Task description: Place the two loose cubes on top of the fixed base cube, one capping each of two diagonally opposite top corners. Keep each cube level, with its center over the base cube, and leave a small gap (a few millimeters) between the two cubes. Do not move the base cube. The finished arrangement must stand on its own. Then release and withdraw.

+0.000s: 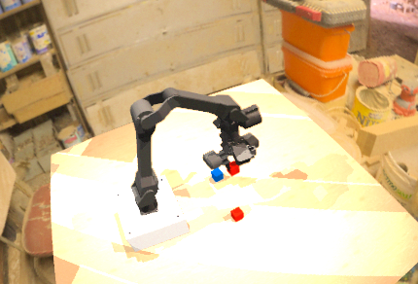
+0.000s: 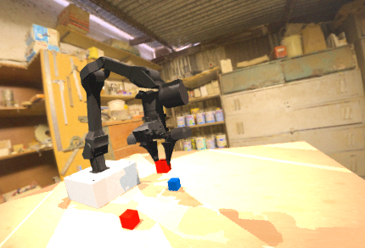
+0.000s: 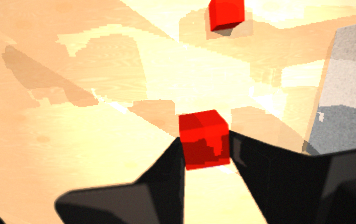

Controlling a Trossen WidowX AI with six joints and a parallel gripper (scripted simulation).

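My gripper [image 1: 232, 165] [image 2: 163, 163] [image 3: 202, 138] is shut on a red cube [image 1: 233, 169] [image 2: 163, 166] [image 3: 205, 147], which sits between the fingertips above the table and looks about level. The blue base cube [image 1: 217, 175] [image 2: 174, 184] stands on the table near the held cube, with nothing on top of it. It does not show in the wrist view. The other loose red cube [image 1: 237, 214] [image 2: 129, 219] [image 3: 226, 14] lies apart on the table, nearer the front in the top and exterior views.
The arm's white base block [image 1: 158, 233] [image 2: 84, 191] stands on the table, left of the cubes in the top and exterior views. Its grey side [image 3: 340, 95] shows at the right of the wrist view. Orange buckets [image 1: 315, 63], shelves and cabinets are beyond the table.
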